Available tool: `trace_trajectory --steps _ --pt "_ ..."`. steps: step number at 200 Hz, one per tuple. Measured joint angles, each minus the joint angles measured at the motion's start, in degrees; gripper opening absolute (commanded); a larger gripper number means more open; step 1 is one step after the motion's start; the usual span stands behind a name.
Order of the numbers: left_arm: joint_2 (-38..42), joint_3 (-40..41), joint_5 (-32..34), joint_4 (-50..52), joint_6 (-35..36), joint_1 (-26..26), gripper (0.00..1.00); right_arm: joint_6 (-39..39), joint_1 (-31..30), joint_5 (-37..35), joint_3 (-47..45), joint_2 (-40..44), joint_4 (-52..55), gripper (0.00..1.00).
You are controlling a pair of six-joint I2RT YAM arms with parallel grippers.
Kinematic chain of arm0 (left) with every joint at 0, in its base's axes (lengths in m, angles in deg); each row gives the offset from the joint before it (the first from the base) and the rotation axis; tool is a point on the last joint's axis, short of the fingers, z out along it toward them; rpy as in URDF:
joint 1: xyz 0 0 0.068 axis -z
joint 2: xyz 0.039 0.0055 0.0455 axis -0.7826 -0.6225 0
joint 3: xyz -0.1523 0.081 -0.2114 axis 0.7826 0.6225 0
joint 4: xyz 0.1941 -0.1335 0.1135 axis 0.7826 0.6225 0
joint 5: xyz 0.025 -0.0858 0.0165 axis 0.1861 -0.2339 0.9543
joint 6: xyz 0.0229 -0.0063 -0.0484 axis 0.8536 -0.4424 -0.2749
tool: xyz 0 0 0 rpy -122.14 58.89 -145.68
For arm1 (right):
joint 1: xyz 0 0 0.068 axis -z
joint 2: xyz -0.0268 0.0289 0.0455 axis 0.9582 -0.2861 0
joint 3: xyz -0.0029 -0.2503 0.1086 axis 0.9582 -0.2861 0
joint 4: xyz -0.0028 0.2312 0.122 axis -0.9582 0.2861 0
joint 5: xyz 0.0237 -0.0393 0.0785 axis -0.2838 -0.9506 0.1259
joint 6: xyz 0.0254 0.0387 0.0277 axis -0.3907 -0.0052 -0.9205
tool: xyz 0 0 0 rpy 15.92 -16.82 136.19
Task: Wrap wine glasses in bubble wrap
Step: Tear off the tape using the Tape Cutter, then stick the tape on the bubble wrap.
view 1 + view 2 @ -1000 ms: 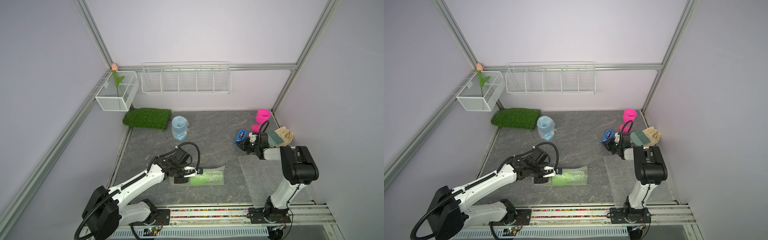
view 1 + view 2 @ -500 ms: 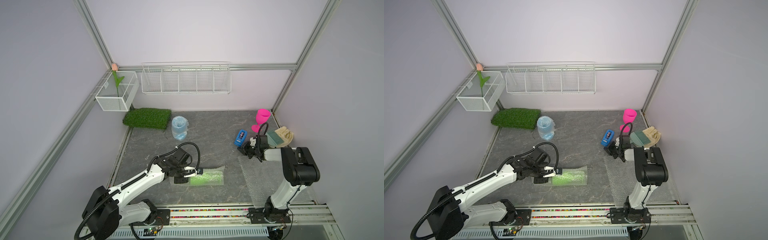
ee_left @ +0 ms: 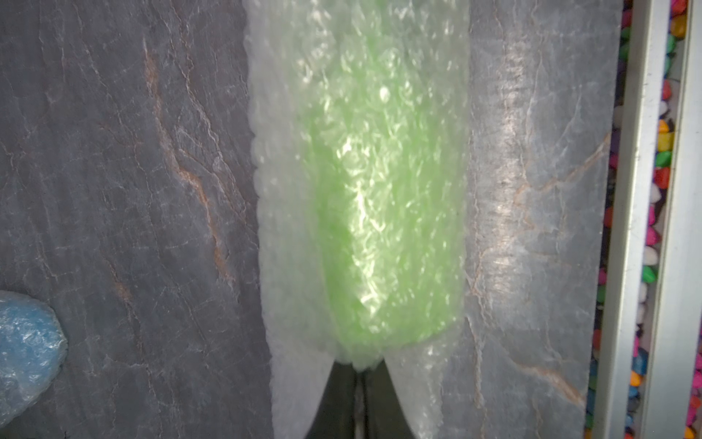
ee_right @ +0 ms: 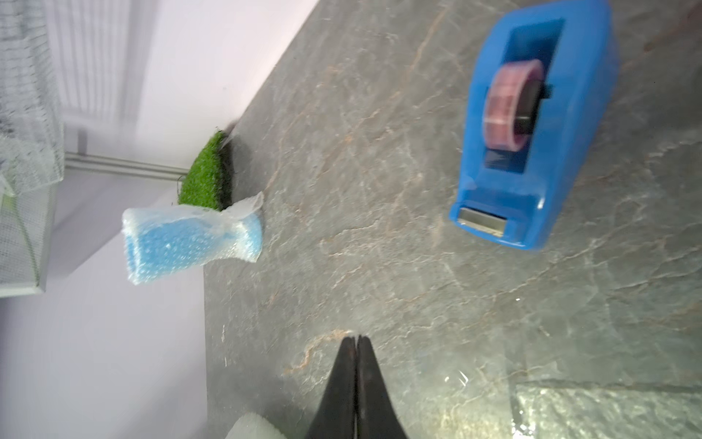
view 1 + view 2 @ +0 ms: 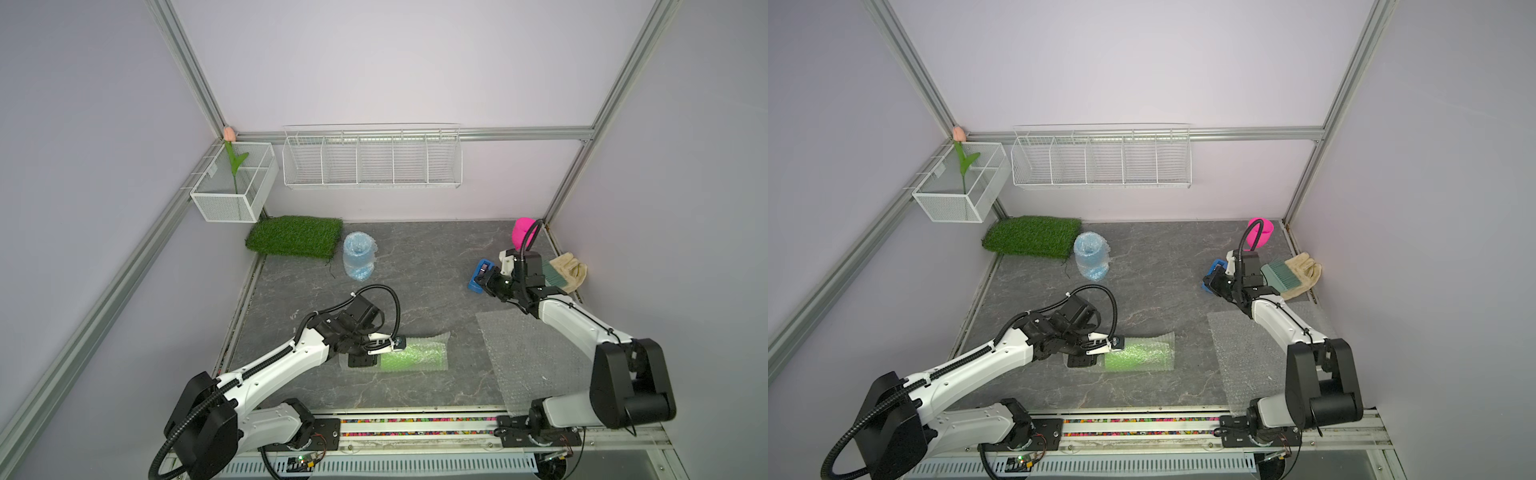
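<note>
The lime green wine glass (image 5: pixel 415 357) (image 5: pixel 1138 355) (image 3: pixel 380 209) lies on its side near the front, rolled in bubble wrap. My left gripper (image 5: pixel 392 345) (image 5: pixel 1115 345) (image 3: pixel 358 374) is at its left end, shut on the bubble wrap. The sky blue wine glass (image 5: pixel 359 255) (image 5: pixel 1091 255) (image 4: pixel 190 239) stands wrapped at the back. At the back right the hot pink wine glass (image 5: pixel 521 232) (image 5: pixel 1260 235) stands bare. A flat bubble wrap sheet (image 5: pixel 532 357) (image 5: pixel 1254 357) lies at the front right. My right gripper (image 5: pixel 484 284) (image 5: pixel 1210 286) (image 4: pixel 357 338) is shut, with nothing visible in it.
A blue tape dispenser (image 5: pixel 478 276) (image 5: pixel 1212 268) (image 4: pixel 532 152) sits just beyond my right gripper. A beige glove (image 5: pixel 573 270) and a teal brush (image 5: pixel 1281 276) lie by the right wall. A grass mat (image 5: pixel 295 235) is at the back left. Wire baskets (image 5: pixel 372 160) hang on the wall.
My right gripper has shifted slightly beside the tape dispenser. The left arm and the green bundle have not moved.
</note>
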Motion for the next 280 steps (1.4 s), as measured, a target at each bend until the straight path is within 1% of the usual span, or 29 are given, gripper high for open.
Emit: trace_trajectory --steps 30,51,78,109,138,162,198,231,256,280 --pt "0.00 0.00 0.02 -0.07 -0.42 0.00 0.08 4.70 -3.93 -1.77 3.45 6.95 5.55 0.07" --pt "0.00 0.00 0.02 -0.15 -0.85 0.00 0.08 8.50 -6.80 -1.68 5.38 11.80 9.51 0.07" --pt "0.35 0.00 -0.02 -0.20 -1.33 0.00 0.08 13.00 -10.91 0.04 6.67 17.31 12.87 0.07" --pt "0.74 0.00 -0.22 -0.26 -1.68 0.00 0.08 16.48 -16.98 4.17 6.69 22.29 14.40 0.07" --pt "0.96 0.00 -0.24 -0.48 -1.73 0.00 0.08 18.82 -23.19 7.82 6.62 24.13 15.08 0.07" --pt "1.53 0.00 -0.50 -0.61 -1.73 0.00 0.08 20.81 -29.90 9.92 5.16 25.90 15.06 0.07" --pt "2.14 0.00 -1.05 -0.66 -1.73 0.00 0.08 22.47 -37.77 11.41 2.64 27.39 14.71 0.07" --pt "2.36 0.00 -1.68 -1.16 -1.70 0.00 0.07 23.58 -45.33 12.44 -2.38 28.57 12.15 0.07" --pt "2.80 0.00 -2.49 -1.60 -1.70 0.00 0.06 24.92 -49.88 13.42 -6.16 28.57 9.27 0.07" --pt "3.67 0.07 -2.95 -2.01 -1.68 0.00 0.06 26.18 -51.80 13.75 -9.27 28.50 5.99 0.07"
